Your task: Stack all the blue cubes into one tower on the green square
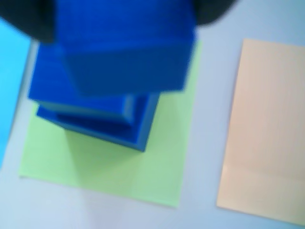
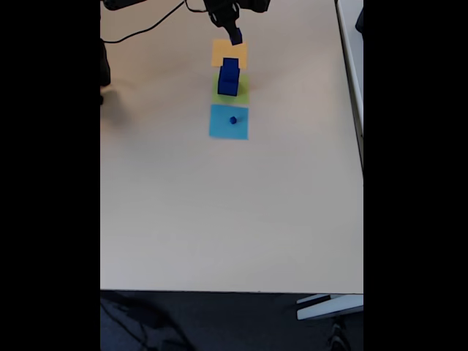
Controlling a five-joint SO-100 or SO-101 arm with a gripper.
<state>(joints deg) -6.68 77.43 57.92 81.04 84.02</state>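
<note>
In the wrist view, two blue cubes (image 1: 109, 81) sit stacked on the green square (image 1: 109, 167), the orange square (image 1: 267, 129) beside it. In the fixed view, near the bench's (image 2: 219, 219) far edge, the jaws (image 2: 235, 35) hover above the stack; they are clenched on a blue cube. The small cube (image 2: 233, 120) rests on the light-blue square (image 2: 219, 126).

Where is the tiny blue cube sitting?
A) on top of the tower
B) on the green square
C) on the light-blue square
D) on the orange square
C: in the fixed view the small blue cube sits alone on the light-blue square, apart from the two stacked cubes on the green square.
</note>
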